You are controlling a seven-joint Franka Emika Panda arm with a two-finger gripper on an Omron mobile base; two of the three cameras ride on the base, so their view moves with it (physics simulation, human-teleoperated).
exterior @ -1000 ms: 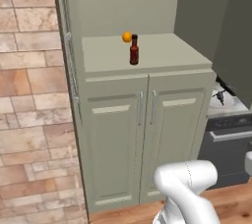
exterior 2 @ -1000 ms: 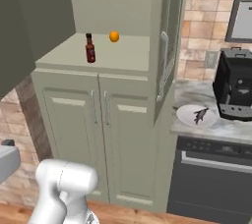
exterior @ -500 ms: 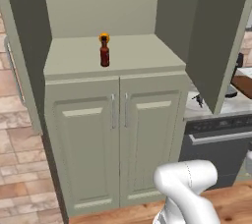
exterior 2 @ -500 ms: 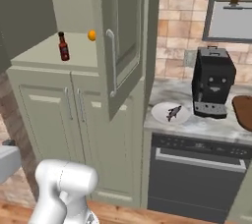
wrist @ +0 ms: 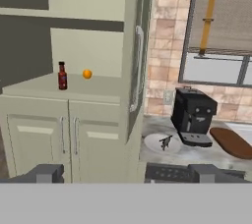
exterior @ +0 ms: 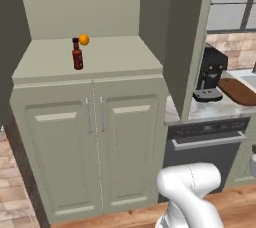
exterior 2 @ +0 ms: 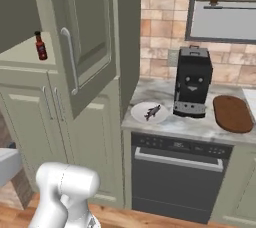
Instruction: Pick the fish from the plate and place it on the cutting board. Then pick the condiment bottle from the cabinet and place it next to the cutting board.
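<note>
- You find the fish (exterior 2: 152,112) lying on the plate (exterior 2: 140,115), which sits on the counter (exterior 2: 165,126) just left of the black coffee machine (exterior 2: 191,88).
- Judge the fish as small, light and likely slick; it lies flat and low on the dish, so a grip across its narrow mid-body looks safer than one at the thin tail.
- Expect the plate itself to be light and free to slide, so a push from the side could carry it along the counter.
- The cutting board (exterior 2: 232,113) lies on the far side of the coffee machine, well apart from the plate; you will have to carry the fish past or over that machine.
- The condiment bottle (exterior: 77,54) stands upright on the shelf of the cabinet (exterior: 90,127), with a small orange ball (exterior: 84,39) near it. It looks rigid, slim and easy to tip; take it around the body, below the neck.
- Your end effector (wrist: 125,173) has its fingers spread wide with nothing between them, well short of everything.
</note>
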